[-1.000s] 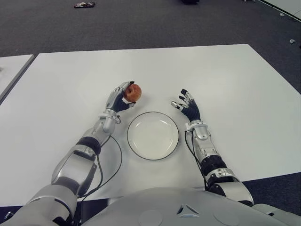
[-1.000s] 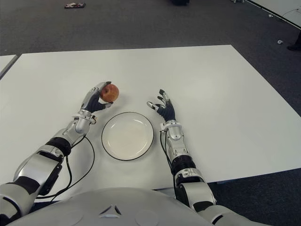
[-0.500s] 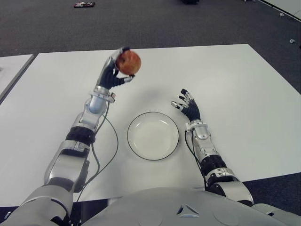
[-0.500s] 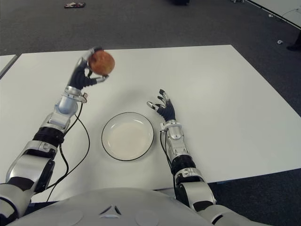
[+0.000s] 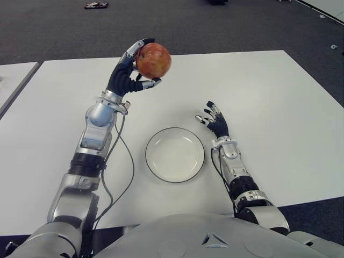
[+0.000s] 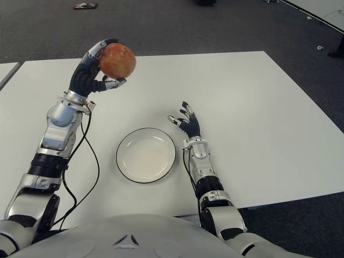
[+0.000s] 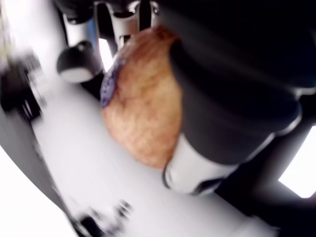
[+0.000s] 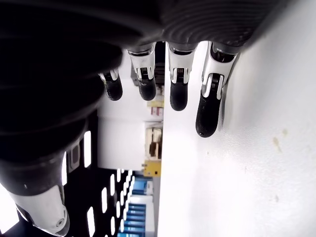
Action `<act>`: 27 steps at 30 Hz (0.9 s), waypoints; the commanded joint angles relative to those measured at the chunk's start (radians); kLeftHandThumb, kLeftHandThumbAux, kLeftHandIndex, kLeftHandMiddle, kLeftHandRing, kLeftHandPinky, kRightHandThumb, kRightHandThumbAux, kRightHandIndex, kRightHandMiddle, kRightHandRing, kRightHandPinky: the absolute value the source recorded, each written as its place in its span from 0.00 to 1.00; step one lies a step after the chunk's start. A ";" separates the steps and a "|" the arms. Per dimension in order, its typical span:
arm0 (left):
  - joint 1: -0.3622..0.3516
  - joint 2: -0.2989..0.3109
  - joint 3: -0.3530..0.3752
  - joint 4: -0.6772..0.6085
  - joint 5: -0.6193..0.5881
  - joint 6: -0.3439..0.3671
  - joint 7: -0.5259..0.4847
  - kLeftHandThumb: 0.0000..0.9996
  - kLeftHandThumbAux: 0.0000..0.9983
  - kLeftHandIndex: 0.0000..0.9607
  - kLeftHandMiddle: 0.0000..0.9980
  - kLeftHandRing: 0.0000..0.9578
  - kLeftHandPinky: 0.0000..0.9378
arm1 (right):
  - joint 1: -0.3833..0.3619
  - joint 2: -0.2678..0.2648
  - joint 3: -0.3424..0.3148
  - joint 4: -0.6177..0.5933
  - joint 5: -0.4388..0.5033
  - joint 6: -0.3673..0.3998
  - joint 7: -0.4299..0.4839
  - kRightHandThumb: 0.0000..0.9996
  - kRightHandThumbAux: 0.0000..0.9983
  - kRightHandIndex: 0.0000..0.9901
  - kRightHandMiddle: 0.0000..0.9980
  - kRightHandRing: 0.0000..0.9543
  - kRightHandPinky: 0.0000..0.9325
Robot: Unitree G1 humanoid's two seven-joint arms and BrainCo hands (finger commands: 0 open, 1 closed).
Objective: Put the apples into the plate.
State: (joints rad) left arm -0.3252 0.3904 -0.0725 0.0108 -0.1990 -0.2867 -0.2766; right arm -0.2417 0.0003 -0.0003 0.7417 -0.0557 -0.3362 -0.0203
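The left hand [image 5: 130, 72] is raised well above the white worktop [image 5: 279, 97], on the far left side of the scene, with its arm stretched up and forward. Its fingers [image 5: 137, 47] curl round a reddish apple [image 5: 153, 60], one over the top and the thumb beneath, so the fruit is held clear of the surface. In the left wrist view the apple [image 7: 140, 98] fills the middle, pressed between dark finger pads, with a small blue-purple sticker [image 7: 109, 85] on its skin.

The plate [image 5: 174, 155] is white with a thin dark rim and lies on the worktop nearer the robot, between the two arms. The apple is farther away than the plate and to its left, high above the worktop and not over the dish.

The right hand [image 5: 216, 122] shows just to the right of the plate's far edge, low at the worktop, fingers spread and relaxed with nothing in them. The right wrist view shows its fingertips [image 8: 205, 118] extended and apart, close to the white surface.

A black cable [image 5: 124, 166] loops along the left forearm down to the worktop beside the plate. Beyond the worktop is dark grey carpet floor [image 5: 177, 24], with a small dark object [image 5: 96, 5] lying on it at the far left
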 commanded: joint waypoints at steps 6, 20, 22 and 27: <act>0.070 -0.015 0.012 -0.213 -0.058 0.143 -0.072 0.95 0.67 0.90 0.89 0.91 0.87 | 0.050 0.000 0.006 0.075 -0.005 0.052 0.009 0.13 0.73 0.01 0.06 0.11 0.18; 0.166 -0.075 -0.058 -0.358 0.006 0.183 -0.081 0.97 0.66 0.91 0.89 0.92 0.94 | 0.044 0.007 0.007 0.084 -0.008 0.048 -0.002 0.12 0.71 0.01 0.07 0.12 0.19; 0.166 -0.078 -0.061 -0.348 0.009 0.178 -0.088 0.97 0.66 0.90 0.89 0.92 0.94 | 0.044 0.008 0.007 0.083 -0.007 0.048 -0.003 0.12 0.71 0.01 0.07 0.12 0.19; 0.151 -0.076 -0.076 -0.234 0.018 0.104 -0.156 0.95 0.66 0.90 0.88 0.92 0.93 | 0.049 0.014 0.004 0.074 -0.004 0.044 -0.006 0.13 0.72 0.01 0.07 0.12 0.20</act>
State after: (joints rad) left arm -0.1656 0.3126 -0.1386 -0.2979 -0.1954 -0.1416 -0.3874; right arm -0.2538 0.0060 0.0011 0.7656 -0.0605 -0.3473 -0.0246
